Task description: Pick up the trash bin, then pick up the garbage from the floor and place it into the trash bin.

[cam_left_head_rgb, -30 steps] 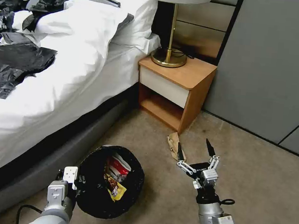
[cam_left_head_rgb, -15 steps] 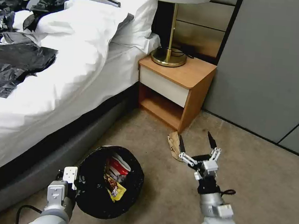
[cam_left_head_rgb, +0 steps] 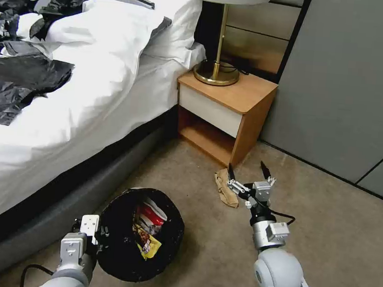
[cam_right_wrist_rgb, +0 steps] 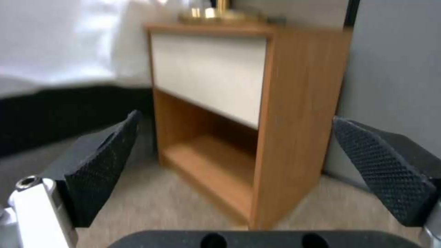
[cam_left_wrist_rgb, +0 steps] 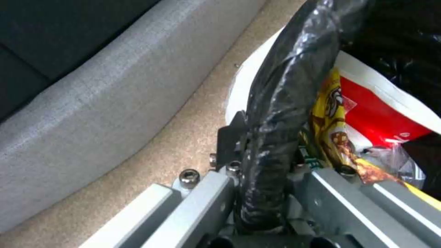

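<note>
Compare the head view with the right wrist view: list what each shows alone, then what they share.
Head view alone: the left pincer shut on the trash bin rim, wrappers inside, the brown paper bag on the carpet, the right pincer open beside it. Right wrist view alone: its textured fingertips close up. Both: nightstand, lamp base, bed.

Head view high, facing down at floor; right wrist low, facing nightstand (cam_right_wrist_rgb: 257,103) (shared); left wrist close on trash bin (cam_left_wrist_rgb: 275,103).

Lamp (cam_left_head_rgb: 223,34) shade cut off at top, trash bin (cam_left_head_rgb: 141,235) rim hiding left tool's fingertips
</note>
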